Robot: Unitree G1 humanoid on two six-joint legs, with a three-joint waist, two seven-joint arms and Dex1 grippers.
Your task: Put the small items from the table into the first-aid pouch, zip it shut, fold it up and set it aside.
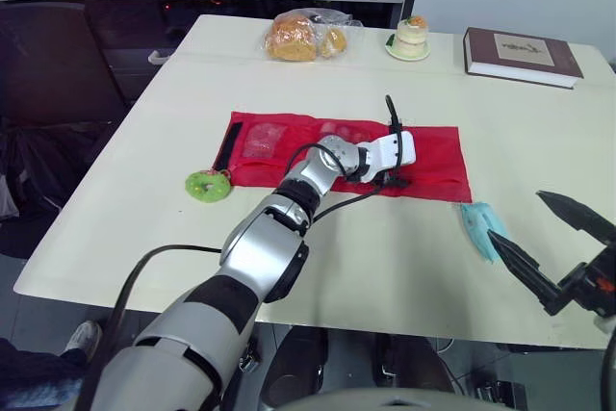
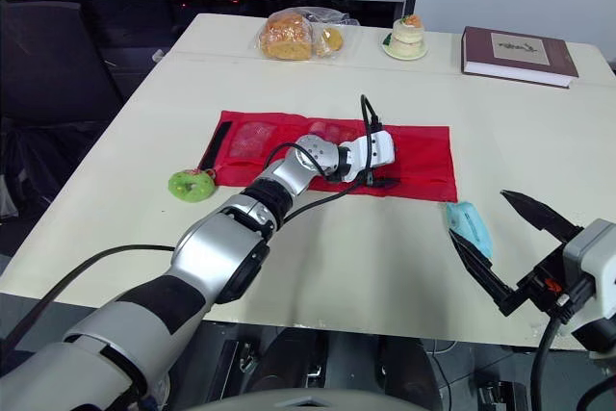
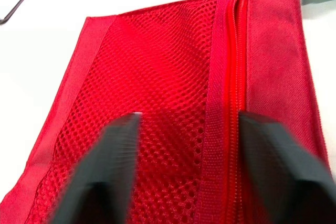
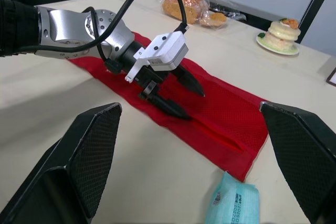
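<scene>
The red first-aid pouch point(image 1: 438, 156) lies unfolded flat across the middle of the table. My left gripper point(image 4: 181, 98) hovers low over its right half, open, with nothing between its fingers point(image 3: 113, 156); red mesh and the zipper point(image 3: 233, 103) lie right under it. A light blue packet point(image 1: 478, 225) lies on the table just off the pouch's near right corner. My right gripper point(image 1: 515, 214) stands open beside that packet, holding nothing. A green round item point(image 1: 207, 185) sits by the pouch's near left corner.
At the far edge are bagged bread point(image 1: 298, 36), a small cake on a plate point(image 1: 411, 38) and a dark book point(image 1: 520, 53). A black strap point(image 1: 229, 146) lies at the pouch's left end. A flat packet point(image 1: 262, 139) shows under the left mesh.
</scene>
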